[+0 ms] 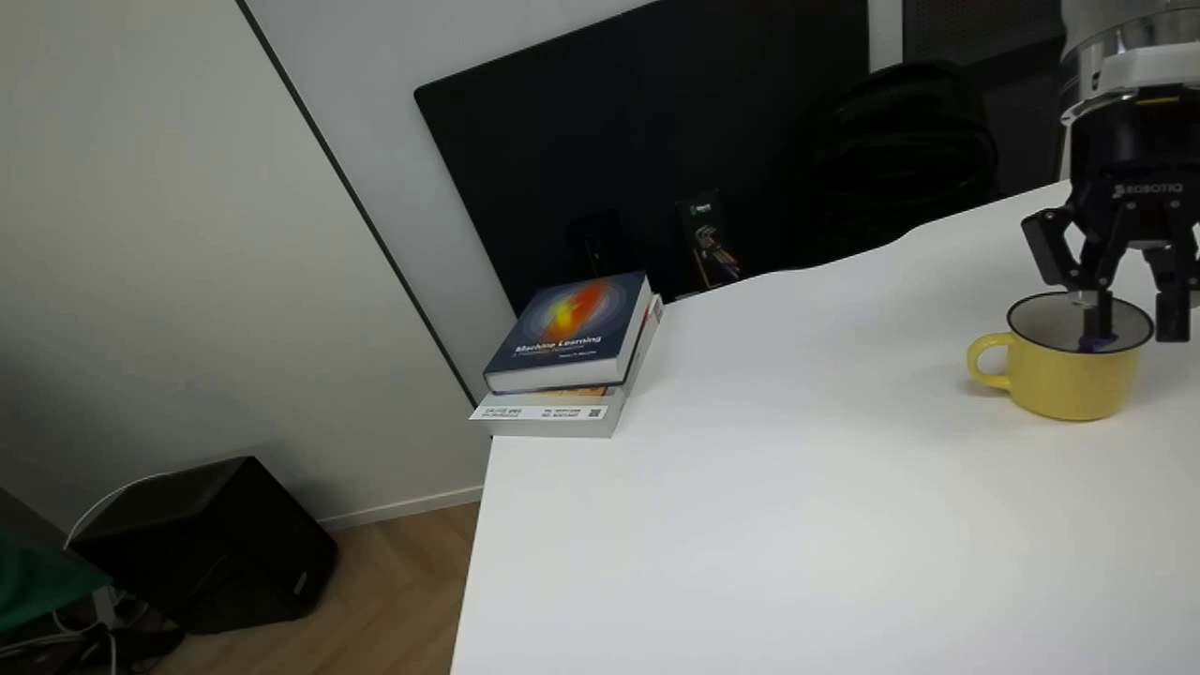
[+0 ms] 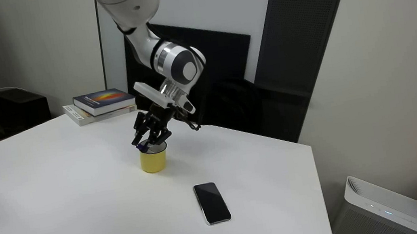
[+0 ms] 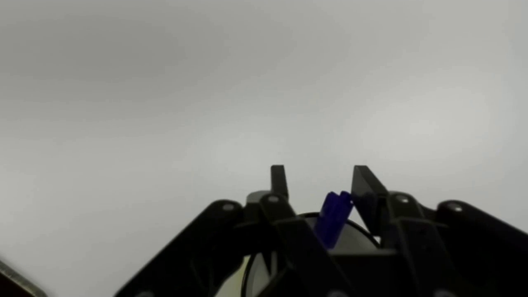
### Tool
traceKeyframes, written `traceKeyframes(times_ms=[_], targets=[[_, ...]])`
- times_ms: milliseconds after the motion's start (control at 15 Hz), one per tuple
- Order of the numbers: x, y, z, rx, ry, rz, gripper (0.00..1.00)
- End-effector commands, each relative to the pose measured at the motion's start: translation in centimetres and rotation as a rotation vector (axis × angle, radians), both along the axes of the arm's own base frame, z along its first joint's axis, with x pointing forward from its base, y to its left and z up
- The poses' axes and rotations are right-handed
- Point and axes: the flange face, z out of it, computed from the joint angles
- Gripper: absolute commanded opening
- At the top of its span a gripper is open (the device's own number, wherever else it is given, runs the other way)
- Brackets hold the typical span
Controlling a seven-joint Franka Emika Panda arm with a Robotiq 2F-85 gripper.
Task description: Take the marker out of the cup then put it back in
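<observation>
The yellow cup [image 1: 1073,384] stands upright on the white table; it also shows in an exterior view [image 2: 153,162] and partly in the wrist view [image 3: 358,241]. The marker [image 3: 333,218] leans inside the cup, its dark blue end rising to the rim; this end also shows in both exterior views [image 1: 1097,344] [image 2: 142,147]. The rest of the marker is mostly hidden by the cup and gripper. My gripper [image 3: 319,177] is open above the cup. The blue end lies between the fingers in the wrist view, close to the right-hand finger; I cannot tell whether they touch.
Stacked books [image 1: 572,337] lie at the table's far corner. A black phone [image 2: 212,203] lies on the table in front of the cup. A dark monitor [image 1: 647,141] stands behind the table. A white appliance [image 2: 384,206] stands beyond the table edge.
</observation>
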Motion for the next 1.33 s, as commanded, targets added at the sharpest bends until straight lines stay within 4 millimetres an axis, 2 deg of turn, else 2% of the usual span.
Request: traceKeyframes(times_ms=[0, 200, 267, 400, 733, 933, 1133, 1200, 1267], targets=[[1.6, 0.2, -0.5, 0.008, 0.014, -0.002, 0.76], [1.7, 0.7, -0.3, -0.004, 0.003, 0.017, 0.96], [1.7, 0.8, -0.2, -0.011, -0.003, 0.02, 0.99], [1.7, 1.0, 0.4, -0.017, -0.02, 0.042, 1.0], [0.3, 2.2, 6.7, -0.052, -0.228, 0.191, 1.0], [-0.8, 2.6, 9.3, -0.122, -0.391, 0.233, 1.0], [-2.1, 1.8, 10.8, -0.182, -0.552, 0.164, 1.0], [-2.9, 1.4, 10.6, -0.196, -0.593, 0.118, 1.0], [-0.4, 2.4, 9.9, -0.16, -0.54, 0.181, 1.0]])
